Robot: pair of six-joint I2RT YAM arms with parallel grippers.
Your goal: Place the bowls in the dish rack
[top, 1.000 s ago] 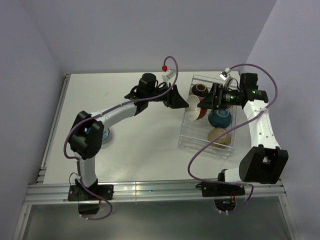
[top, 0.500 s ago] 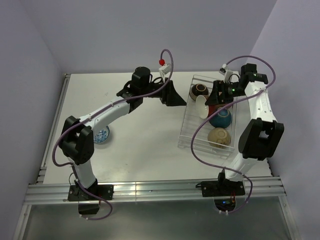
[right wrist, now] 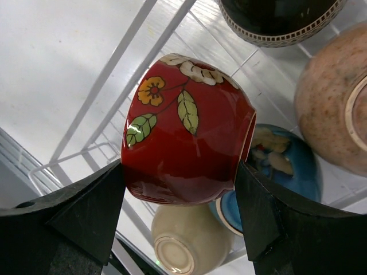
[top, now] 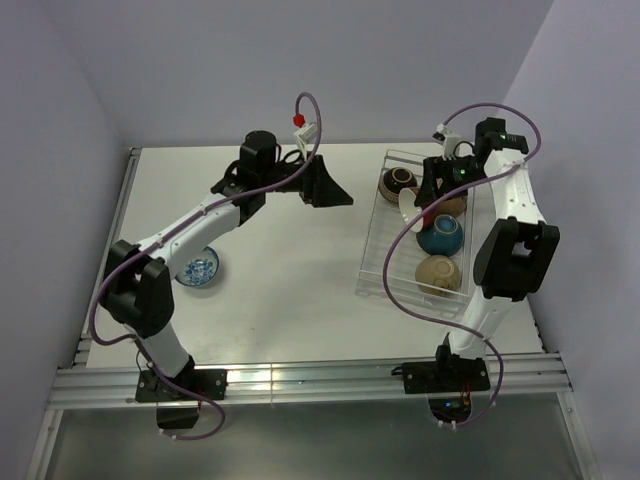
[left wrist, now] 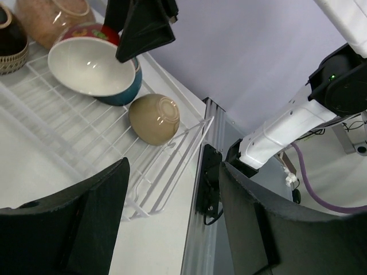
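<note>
My right gripper (right wrist: pixel 179 172) is shut on a red bowl (right wrist: pixel 186 132) with painted flowers and a white inside, held on its side just above the clear dish rack (top: pixel 372 262). In the rack lie a black bowl (right wrist: pixel 281 20), a speckled tan bowl (right wrist: pixel 332 109), a blue bowl (right wrist: pixel 287 163) and a cream bowl (right wrist: pixel 189 240). From above, the right gripper (top: pixel 425 190) hangs over the rack's far half. My left gripper (top: pixel 335 195) is open and empty over the table, left of the rack. A blue-patterned white bowl (top: pixel 200 268) sits on the table at the left.
The left wrist view looks along the rack (left wrist: pixel 86 143) to the right arm's base (left wrist: pixel 287 132) and the table's metal front rail (left wrist: pixel 195 229). Purple cables loop above both arms. Walls close in the table at the back and on both sides.
The left arm has drawn back to the left, away from the rack, jaws open. The right gripper has carried the red bowl a little farther back over the rack.
</note>
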